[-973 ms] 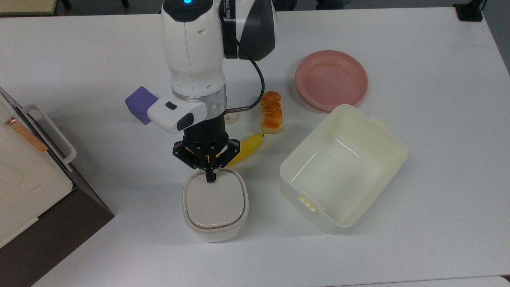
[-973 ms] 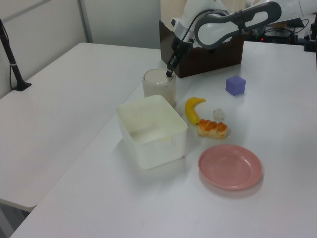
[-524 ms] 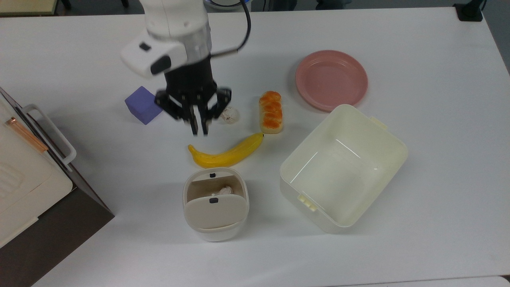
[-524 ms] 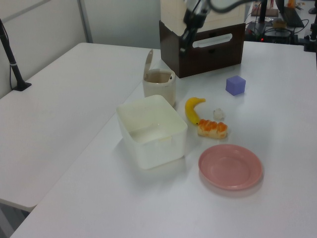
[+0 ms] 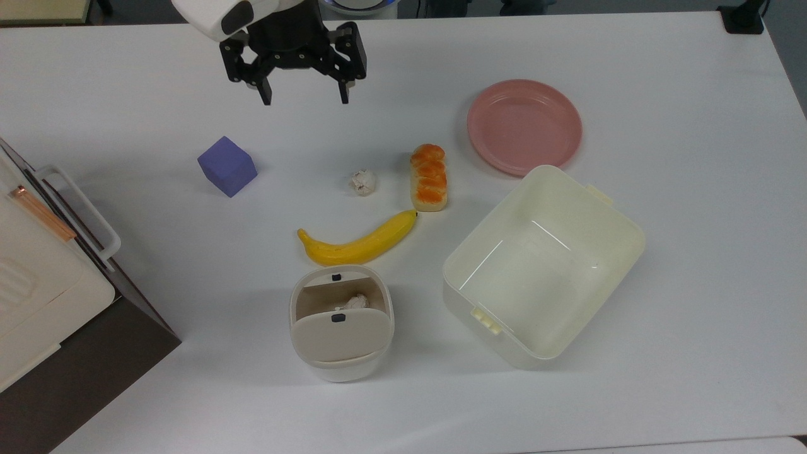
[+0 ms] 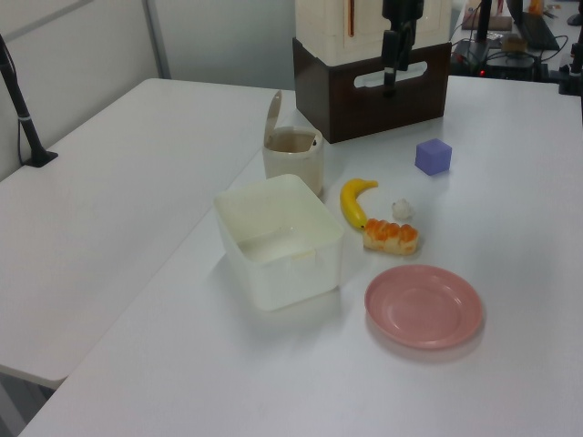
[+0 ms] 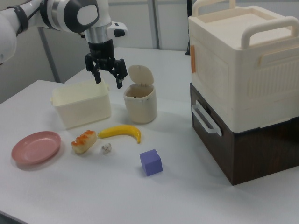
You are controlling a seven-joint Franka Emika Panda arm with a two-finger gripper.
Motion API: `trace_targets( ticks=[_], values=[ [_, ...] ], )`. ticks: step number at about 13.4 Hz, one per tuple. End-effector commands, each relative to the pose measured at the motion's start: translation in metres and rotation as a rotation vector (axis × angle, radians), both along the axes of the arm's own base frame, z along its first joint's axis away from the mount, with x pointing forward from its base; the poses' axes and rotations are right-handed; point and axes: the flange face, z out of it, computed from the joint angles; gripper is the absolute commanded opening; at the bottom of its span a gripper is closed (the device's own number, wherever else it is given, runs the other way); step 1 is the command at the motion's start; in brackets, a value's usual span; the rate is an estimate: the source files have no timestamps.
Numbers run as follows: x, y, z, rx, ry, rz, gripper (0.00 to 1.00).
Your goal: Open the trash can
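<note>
The trash can (image 5: 341,323) is positioned at the near worktop (image 5: 662,391) edge in the top view, lid raised upright. The banana (image 5: 358,240) is located just beyond. Farthest, the gripper (image 5: 303,99) is suspended with fingers spread, empty.

This looks like a robotics lab or office workroom. White surfaces (image 6: 109,209) are pushed together, with plain partition walls (image 6: 82,45) behind them. A robot arm (image 7: 70,14) reaches over toy food, such as a plastic banana (image 5: 356,243), and computer equipment (image 6: 533,27) with cables sits at the left view's far right.
</note>
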Motion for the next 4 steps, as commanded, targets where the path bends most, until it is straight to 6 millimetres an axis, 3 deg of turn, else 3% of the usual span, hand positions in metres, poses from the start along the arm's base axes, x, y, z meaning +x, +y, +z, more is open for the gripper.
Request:
trace_targets(
  ticks=[1,4],
  values=[
    [-0.0177,-0.0058,0.0028,-0.024,0.055,-0.015,1.00],
    [-0.0242,-0.0059,0.0039,-0.022,0.089,-0.014,1.00]
  ],
)
